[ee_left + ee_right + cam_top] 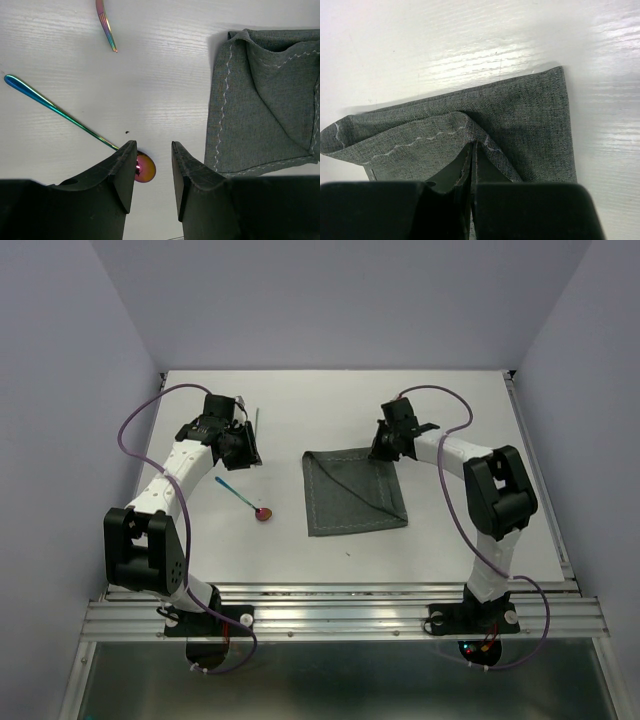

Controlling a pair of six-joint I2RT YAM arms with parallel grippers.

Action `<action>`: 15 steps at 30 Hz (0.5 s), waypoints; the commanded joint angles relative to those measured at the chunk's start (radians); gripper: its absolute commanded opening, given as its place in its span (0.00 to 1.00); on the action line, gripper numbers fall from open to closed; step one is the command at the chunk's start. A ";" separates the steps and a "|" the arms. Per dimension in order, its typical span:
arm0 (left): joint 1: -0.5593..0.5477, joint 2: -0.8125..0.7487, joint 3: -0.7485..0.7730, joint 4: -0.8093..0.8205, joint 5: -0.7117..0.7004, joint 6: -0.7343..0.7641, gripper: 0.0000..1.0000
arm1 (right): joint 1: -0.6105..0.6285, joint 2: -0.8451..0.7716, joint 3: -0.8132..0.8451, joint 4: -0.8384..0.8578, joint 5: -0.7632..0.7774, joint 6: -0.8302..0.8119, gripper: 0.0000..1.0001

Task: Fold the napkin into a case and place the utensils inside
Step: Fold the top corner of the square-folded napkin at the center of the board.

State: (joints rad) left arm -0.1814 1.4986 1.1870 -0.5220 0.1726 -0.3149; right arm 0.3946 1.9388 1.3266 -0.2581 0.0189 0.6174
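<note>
The dark grey napkin (353, 492) lies partly folded at the table's middle, one layer turned over along a diagonal. My right gripper (388, 445) sits at its far right corner. In the right wrist view this gripper (472, 145) is shut, pinching a raised fold of the napkin (530, 115). The spoon (243, 498) lies left of the cloth, red bowl toward it. The slim rainbow-coloured utensil (256, 422) lies further back. My left gripper (153, 146) hovers open and empty, its left finger well above and behind the spoon's bowl (145, 167). The slim utensil's tip (106, 25) and the napkin (265, 110) also show there.
Lilac walls enclose the white table (450, 540) on three sides. A metal rail (340, 615) carrying the arm bases runs along the near edge. Purple cables loop beside each arm. A small dark speck (128, 132) lies near the spoon.
</note>
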 commanded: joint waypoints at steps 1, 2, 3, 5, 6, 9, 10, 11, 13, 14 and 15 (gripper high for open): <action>0.002 -0.008 0.013 -0.006 -0.004 0.013 0.44 | -0.010 0.000 0.040 0.037 0.021 -0.016 0.01; 0.003 -0.008 0.014 -0.006 -0.002 0.013 0.44 | -0.019 0.002 0.042 0.037 0.021 -0.018 0.01; 0.002 -0.008 0.016 -0.007 -0.002 0.013 0.44 | -0.019 0.003 0.045 0.037 0.021 -0.019 0.01; 0.002 -0.008 0.016 -0.007 -0.002 0.013 0.44 | -0.019 0.005 0.048 0.037 0.019 -0.021 0.01; 0.002 -0.006 0.013 -0.007 -0.002 0.014 0.44 | -0.019 0.008 0.049 0.037 0.018 -0.022 0.01; 0.002 -0.008 0.011 -0.006 -0.002 0.011 0.44 | -0.019 0.015 0.054 0.037 0.010 -0.025 0.01; 0.002 -0.008 0.011 -0.004 -0.002 0.013 0.44 | -0.019 0.017 0.057 0.037 0.009 -0.028 0.01; 0.002 -0.006 0.010 -0.004 -0.001 0.011 0.44 | -0.019 0.018 0.059 0.037 0.009 -0.030 0.01; 0.002 -0.006 0.010 -0.004 -0.001 0.013 0.44 | -0.019 0.028 0.065 0.037 0.009 -0.034 0.01; 0.002 -0.006 0.010 -0.006 0.001 0.013 0.44 | -0.019 0.029 0.068 0.037 0.007 -0.036 0.01; 0.002 -0.006 0.008 -0.007 0.001 0.013 0.44 | -0.019 0.031 0.069 0.037 0.007 -0.039 0.01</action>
State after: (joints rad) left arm -0.1814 1.4986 1.1870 -0.5220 0.1726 -0.3149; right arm 0.3801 1.9495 1.3468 -0.2588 0.0189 0.5995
